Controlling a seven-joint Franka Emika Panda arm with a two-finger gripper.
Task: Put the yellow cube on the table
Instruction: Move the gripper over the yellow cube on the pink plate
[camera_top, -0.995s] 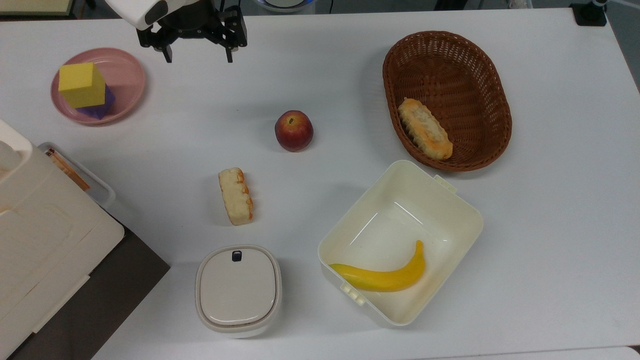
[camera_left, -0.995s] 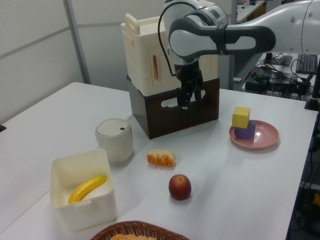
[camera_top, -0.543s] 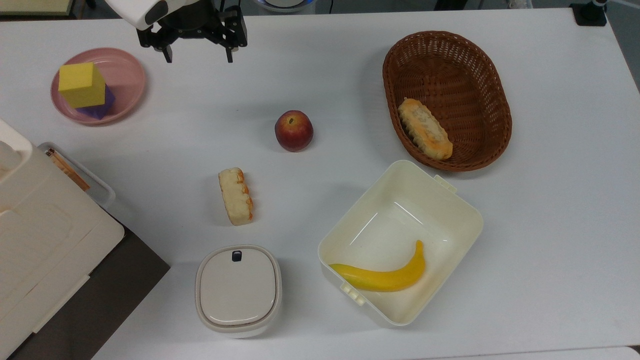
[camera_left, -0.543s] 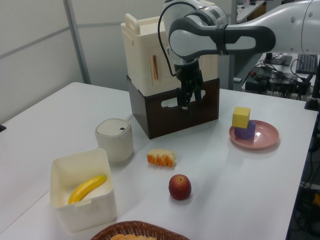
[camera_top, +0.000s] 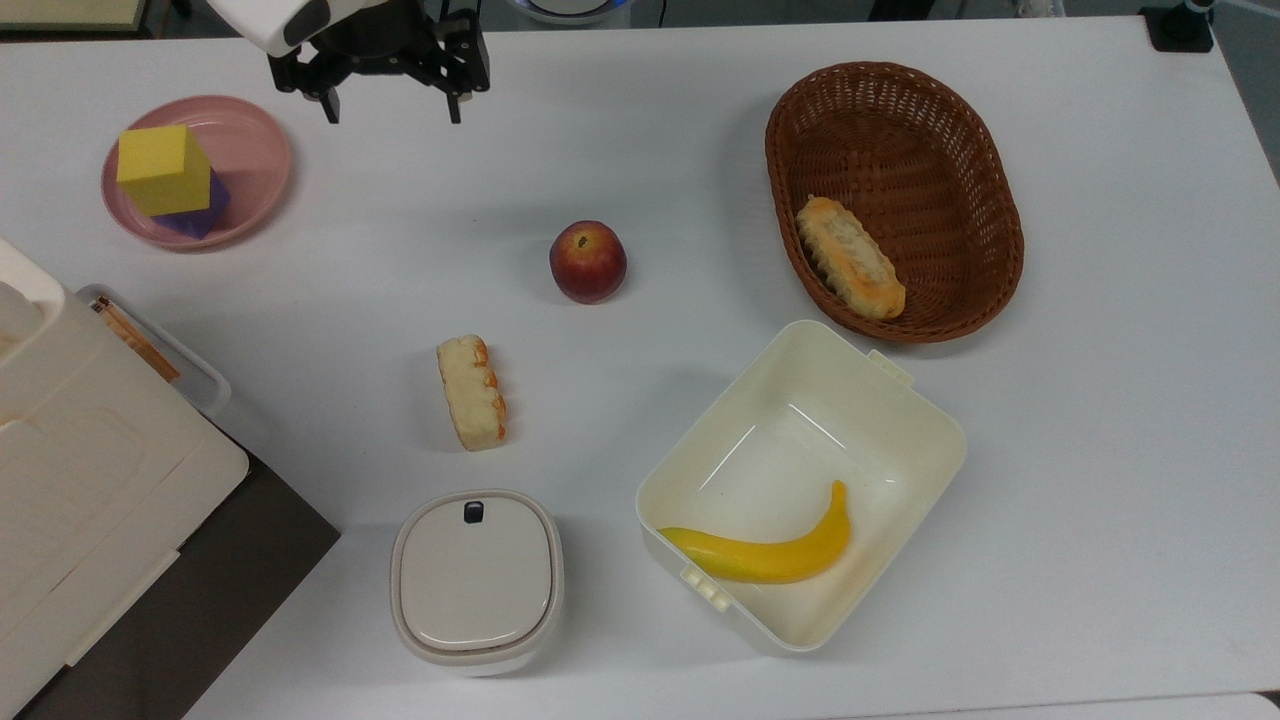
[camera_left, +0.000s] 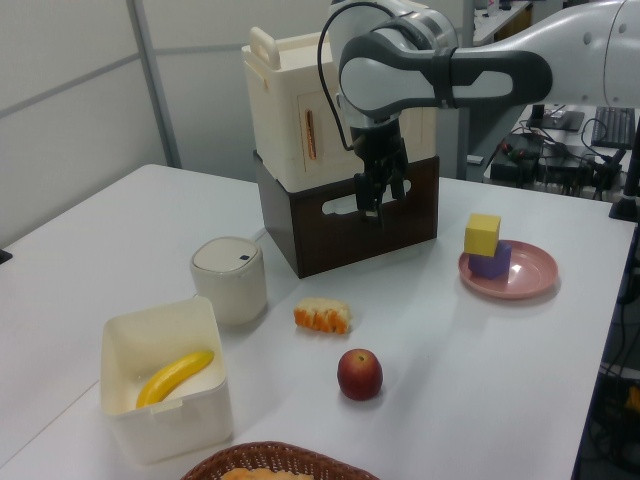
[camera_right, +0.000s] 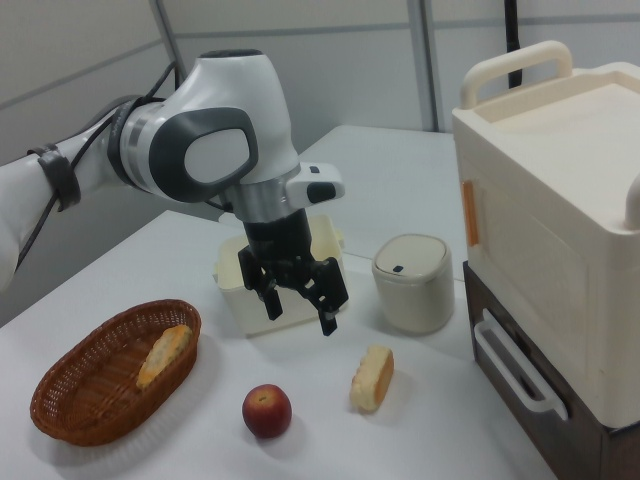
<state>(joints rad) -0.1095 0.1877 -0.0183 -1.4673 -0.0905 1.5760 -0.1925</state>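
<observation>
a: the yellow cube (camera_top: 164, 168) sits stacked on a purple cube (camera_top: 201, 214) in a pink plate (camera_top: 255, 150) at the top view's far left, while the gripper (camera_top: 392, 108) hangs above bare table just to the plate's right, fingers spread wide and holding nothing

b: what could go wrong from there?

a: the stack looks like the weak point. a low or off-centre close could catch the purple cube too, or nudge the yellow one off its perch so it tumbles into the plate. a foam-like block may also squash and slip if pinched near a corner

b: and the set-down?

a: the table (camera_top: 1100, 450) is white, smooth and flat, so a release from height could let a light block bounce or roll. moving rightward in the top view, an apple (camera_top: 587, 261) and a piece of bread (camera_top: 471, 391) lie mid-table, a lidded white container (camera_top: 476, 578) stands near the lower edge, then a cream box (camera_top: 880, 400) with a banana (camera_top: 765, 550), and a brown wicker basket (camera_top: 985, 240) holding a second pastry (camera_top: 850, 257). open space between plate and apple looks the safest spot

b: the room?

a: in the left view a cream case on a dark brown crate (camera_left: 340, 230) stands behind the arm, grey wall panels to the left view's left, a cluttered desk with cables (camera_left: 560, 150) at the left view's right. the crate is near the plate, so a wide swing risks a knock
</observation>
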